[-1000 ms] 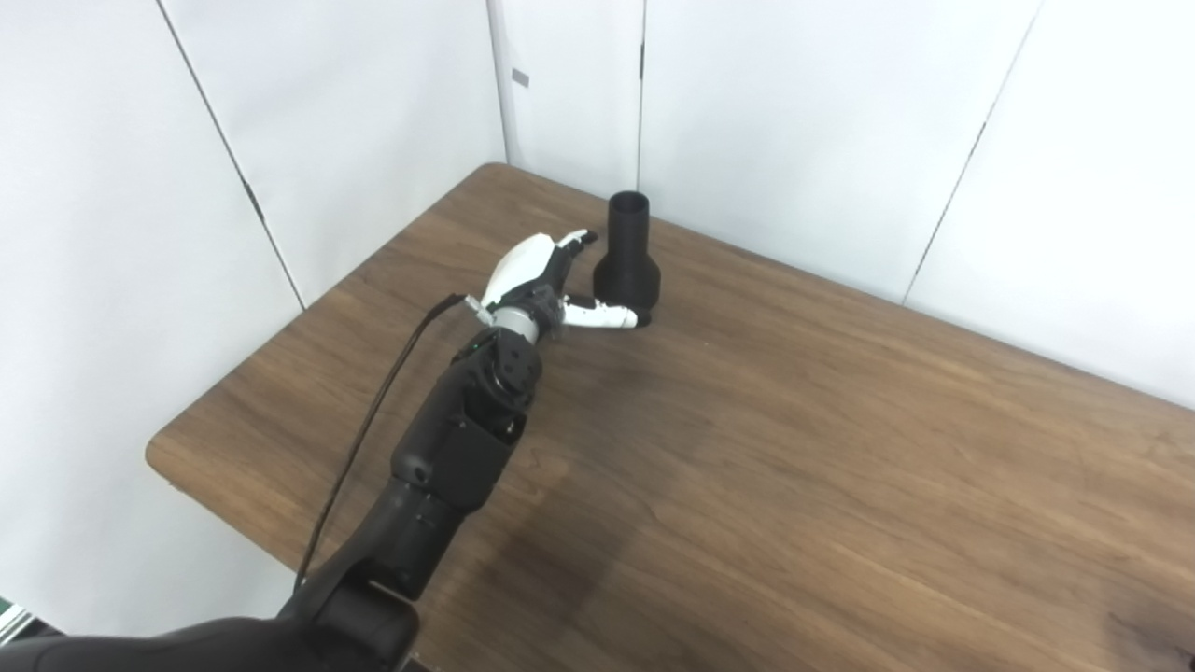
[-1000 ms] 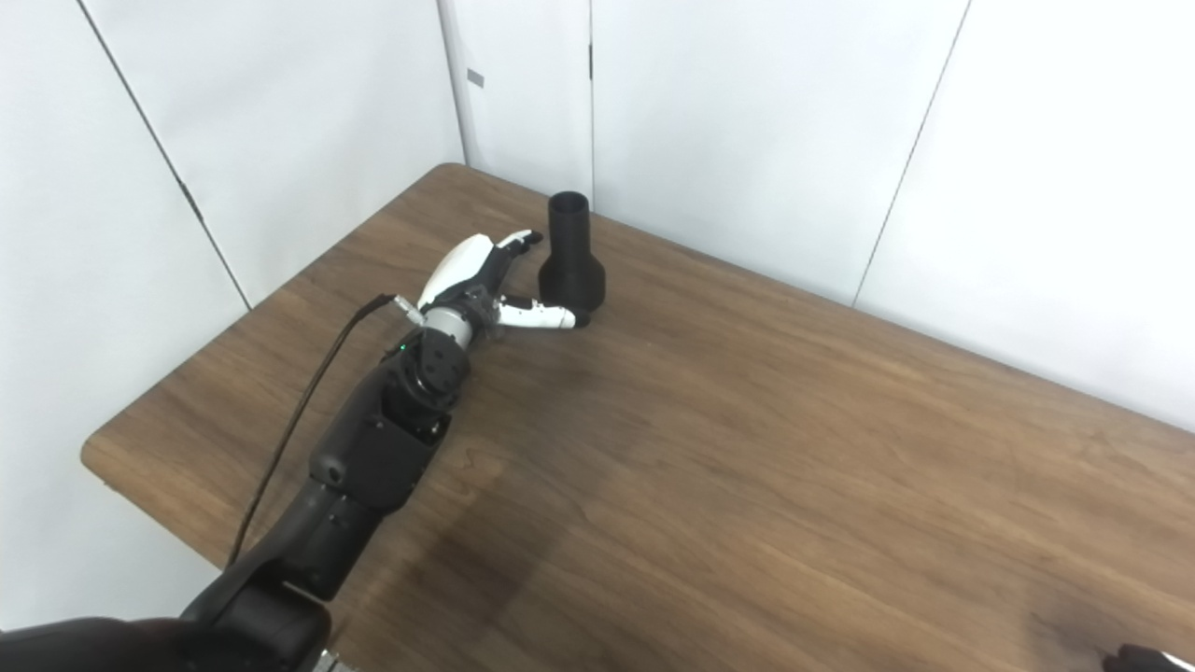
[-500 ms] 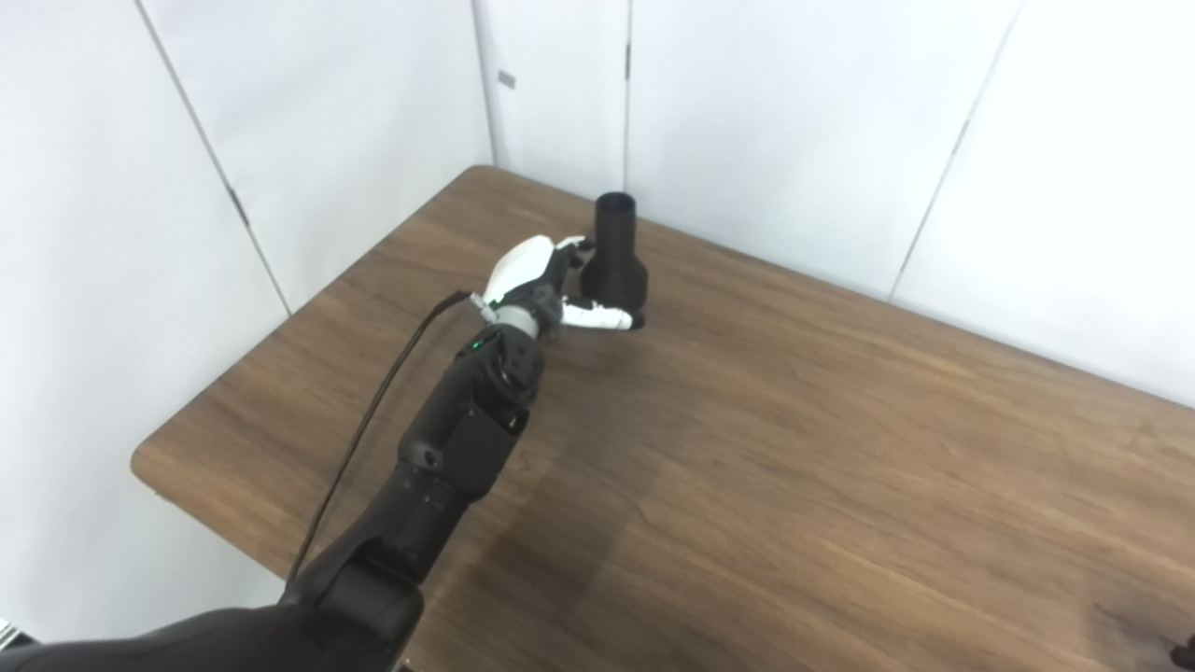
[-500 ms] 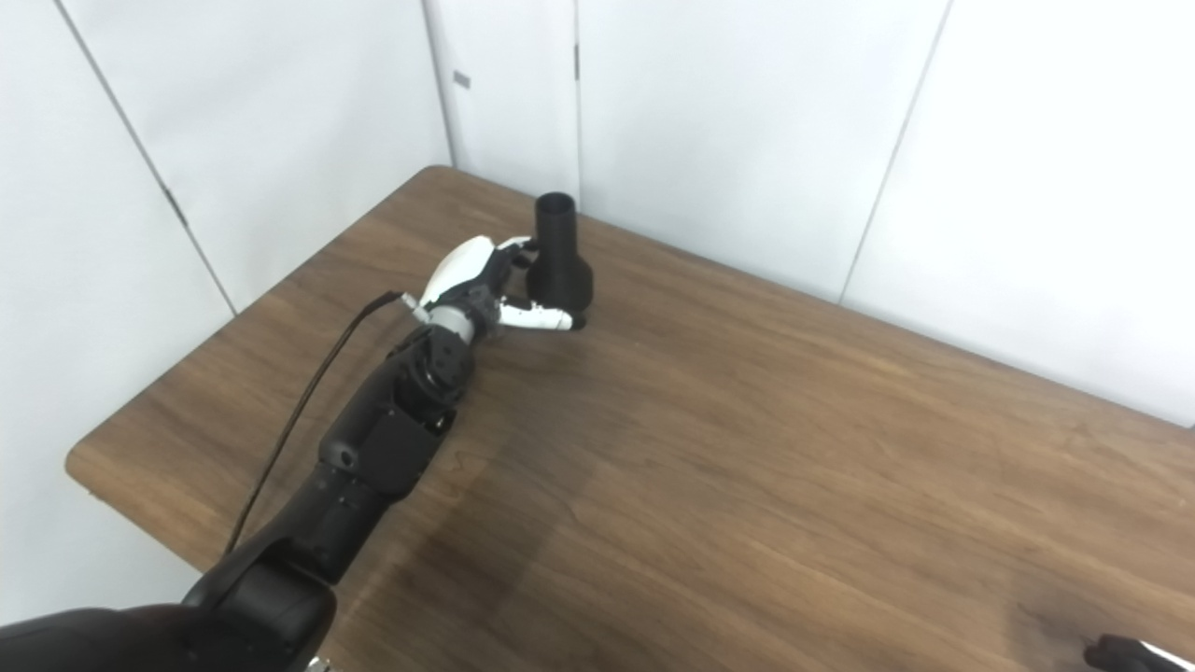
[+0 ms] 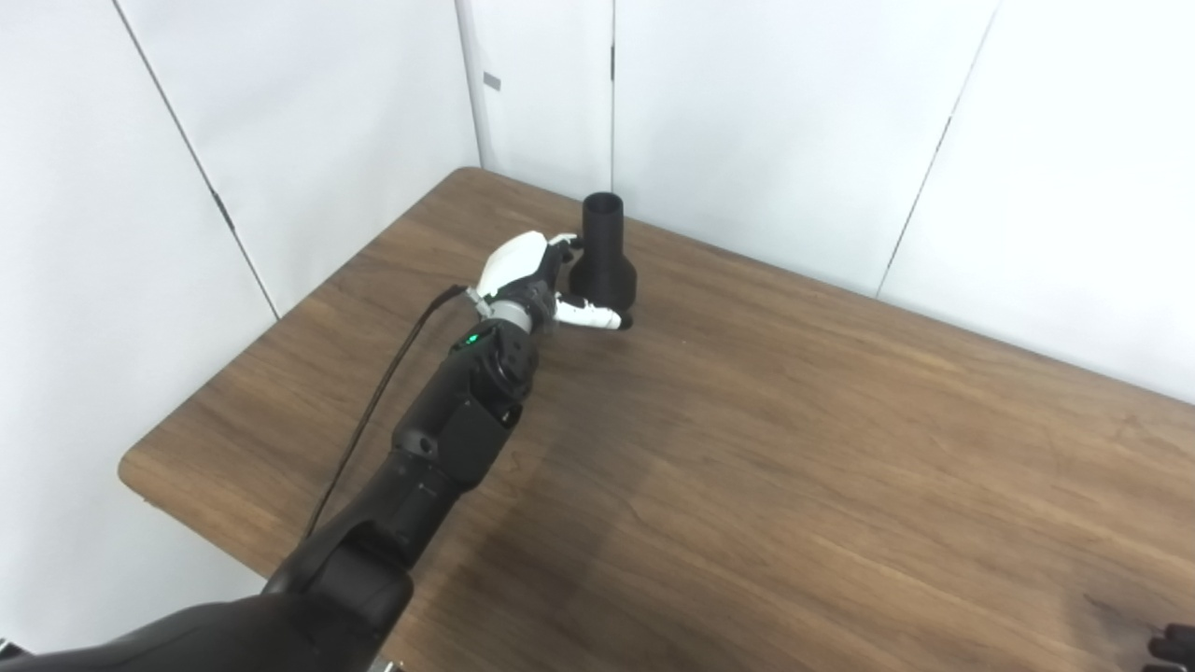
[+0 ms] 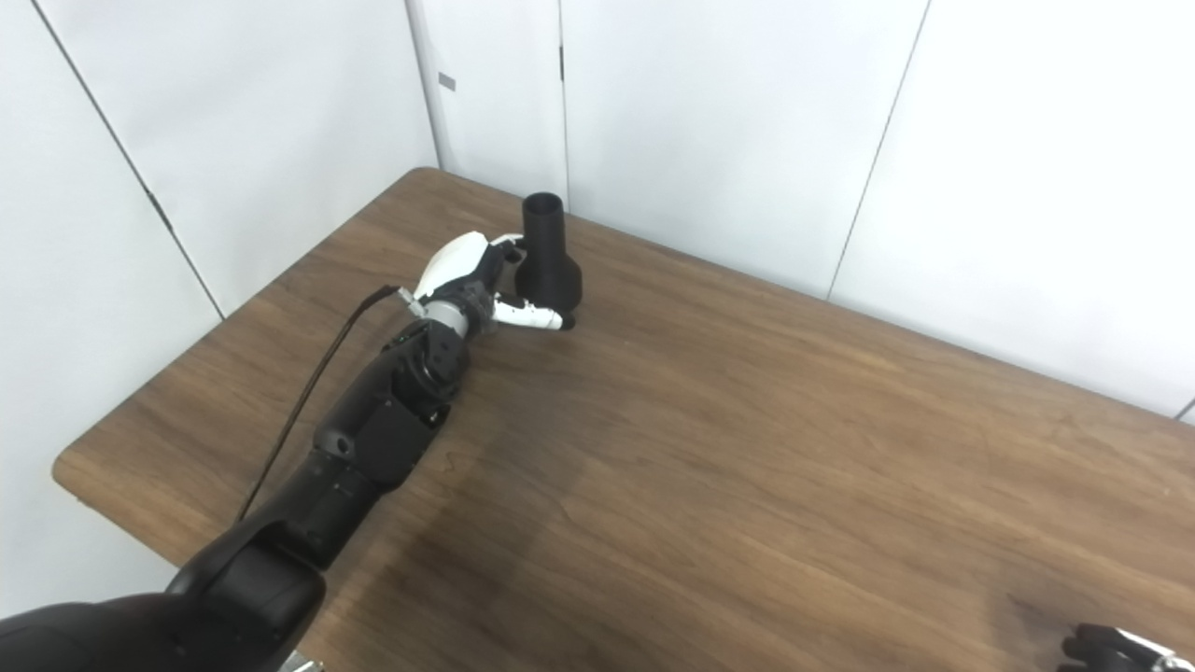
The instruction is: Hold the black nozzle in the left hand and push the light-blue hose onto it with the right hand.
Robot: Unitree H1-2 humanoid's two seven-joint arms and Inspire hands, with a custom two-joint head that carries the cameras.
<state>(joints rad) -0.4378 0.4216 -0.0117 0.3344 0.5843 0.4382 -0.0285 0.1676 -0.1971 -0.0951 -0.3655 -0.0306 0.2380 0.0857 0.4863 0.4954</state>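
The black nozzle [image 5: 602, 257] stands upright near the desk's [image 5: 794, 448] far left corner. The left hand [image 5: 532, 280] has its fingers [image 5: 588, 315] spread around the base (contact unclear). Neither eye view shows the right hand [image 6: 1116, 647] clearly; I cannot tell its state.

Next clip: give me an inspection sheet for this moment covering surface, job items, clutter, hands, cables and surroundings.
Surface: dark wooden table, bare over most of its top.
Job items: black nozzle standing upright near the far left corner, narrow end up; light-blue hose nothing seen.
Clutter: nothing seen.
Hands: left hand at the nozzle, fingers around its wide base, not lifted; right hand barely in view at the bottom right edge, state unclear.
Cables: black cable running along the left arm.
Surroundings: white wall panels behind the table.
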